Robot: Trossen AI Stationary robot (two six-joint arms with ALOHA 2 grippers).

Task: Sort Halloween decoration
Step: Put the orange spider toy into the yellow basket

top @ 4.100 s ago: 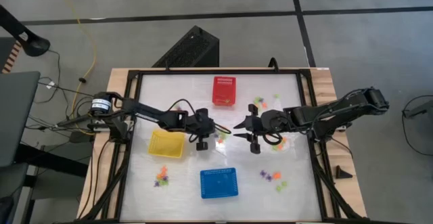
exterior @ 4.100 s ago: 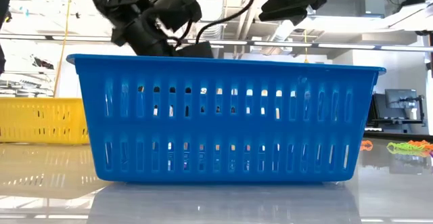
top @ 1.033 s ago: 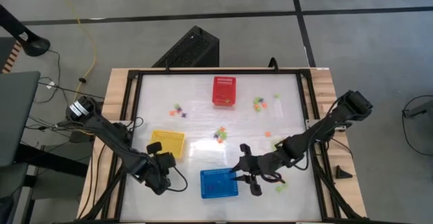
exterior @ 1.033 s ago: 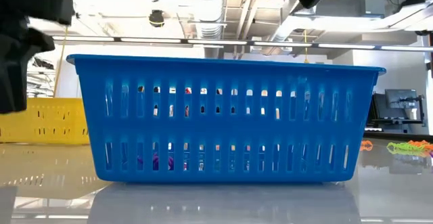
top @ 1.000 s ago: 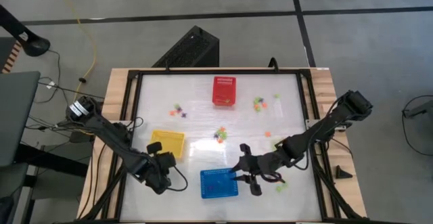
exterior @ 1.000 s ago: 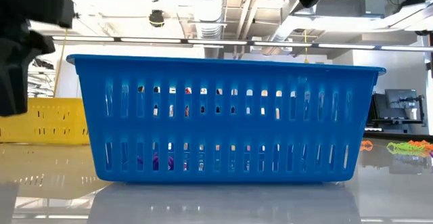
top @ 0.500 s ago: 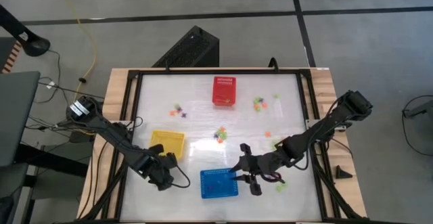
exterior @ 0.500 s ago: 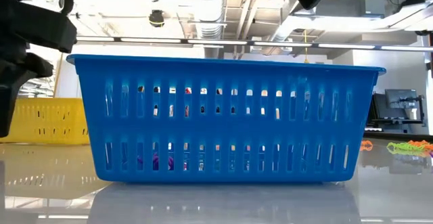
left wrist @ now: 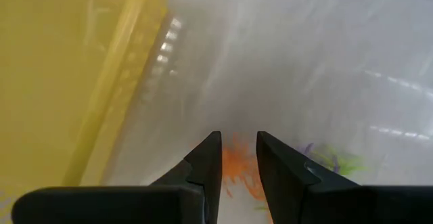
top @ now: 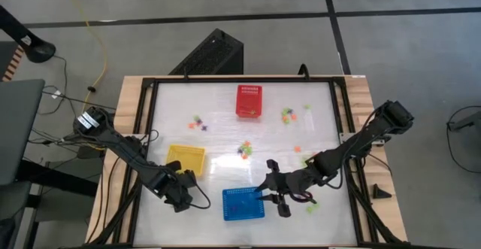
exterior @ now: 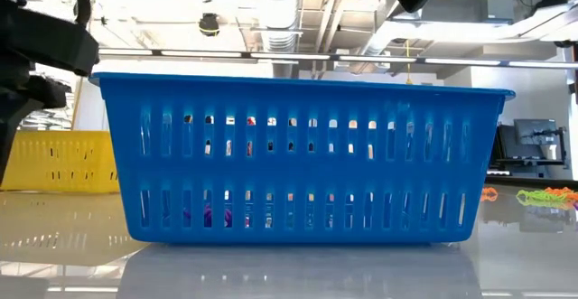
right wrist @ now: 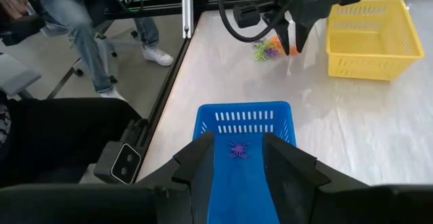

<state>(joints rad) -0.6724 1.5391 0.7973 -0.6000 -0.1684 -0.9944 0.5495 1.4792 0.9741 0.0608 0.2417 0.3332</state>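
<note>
Small orange, purple and green Halloween decorations lie scattered on the white table [top: 225, 129]. My left gripper [left wrist: 237, 158] points down near the front left, beside the yellow basket [top: 186, 159]. It is open, and an orange trinket [left wrist: 238, 170] shows in the gap below its tips. A purple and a green one [left wrist: 328, 160] lie next to it. My right gripper [right wrist: 237, 158] hovers open and empty over the blue basket [top: 243, 204], where a purple trinket [right wrist: 237, 148] lies on the floor. My left gripper comes from above with a finger on either side of the orange trinket [left wrist: 233, 164], which lies on the table. I cannot tell whether the fingertips touch it.
A red basket [top: 249, 101] stands at the far middle. More trinkets lie at the far left [top: 197, 122], the centre [top: 244, 150], the far right [top: 288, 115] and the near right [top: 310, 206]. A seated person [right wrist: 81, 21] is beyond the table's near edge.
My left gripper has tipped to point more steeply down over the trinkets by the yellow basket and has moved there from the table's centre. My right gripper has moved over the blue basket.
</note>
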